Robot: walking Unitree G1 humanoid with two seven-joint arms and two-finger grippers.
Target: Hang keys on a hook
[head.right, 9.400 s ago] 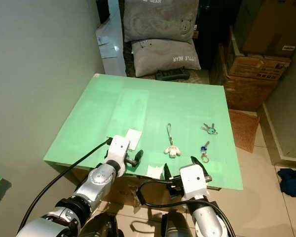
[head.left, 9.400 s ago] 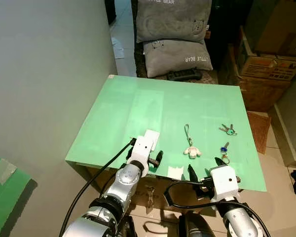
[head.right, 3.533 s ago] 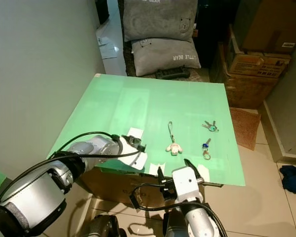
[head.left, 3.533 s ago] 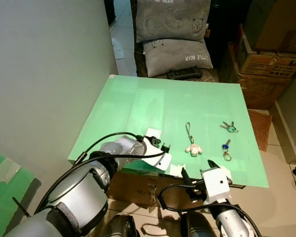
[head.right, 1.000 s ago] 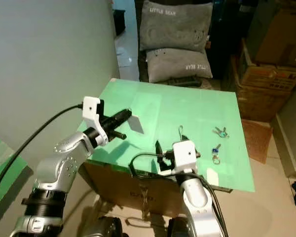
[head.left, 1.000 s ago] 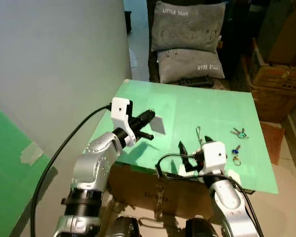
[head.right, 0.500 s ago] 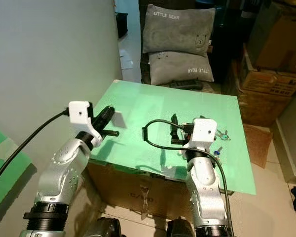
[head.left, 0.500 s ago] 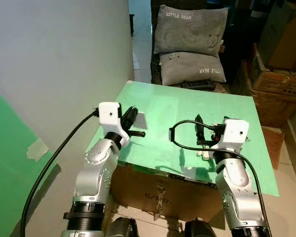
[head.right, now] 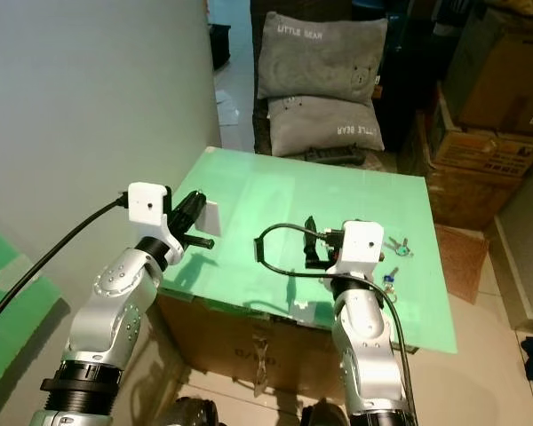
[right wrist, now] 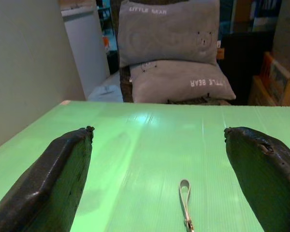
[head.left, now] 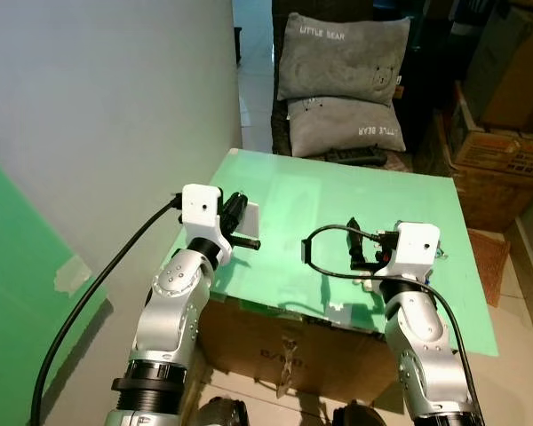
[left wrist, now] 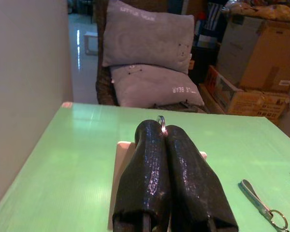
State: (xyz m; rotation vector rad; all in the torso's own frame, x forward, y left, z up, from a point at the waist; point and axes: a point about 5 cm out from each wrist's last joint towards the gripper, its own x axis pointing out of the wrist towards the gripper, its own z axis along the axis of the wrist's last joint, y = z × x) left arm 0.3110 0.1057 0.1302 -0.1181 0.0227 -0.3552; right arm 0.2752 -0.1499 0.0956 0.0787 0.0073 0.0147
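Observation:
My left gripper [head.left: 236,206] is raised over the near left part of the green table [head.left: 293,191]. It is shut on a small white hook plate [head.left: 249,216], whose metal hook [left wrist: 160,121] pokes up just past the fingertips. To its right, my right gripper [right wrist: 157,130] hovers over the table, open wide and holding nothing. The strap [right wrist: 185,200] of a keychain lies on the table below and between its fingers. A bunch of keys with a teal tag [head.right: 401,248] and a blue-tagged key [head.right: 390,278] lie just right of the right wrist.
Grey cushions [head.left: 342,80] sit behind the table's far edge and cardboard boxes [head.left: 506,151] stand at the right. A plain grey wall [head.left: 89,106] runs along the left, with a green panel [head.left: 18,266] low on it. White stickers [head.left: 338,311] lie at the table's front edge.
The left gripper has lifted the white hook plate off the table and holds it raised. In the last half second the right gripper sank a little toward the table.

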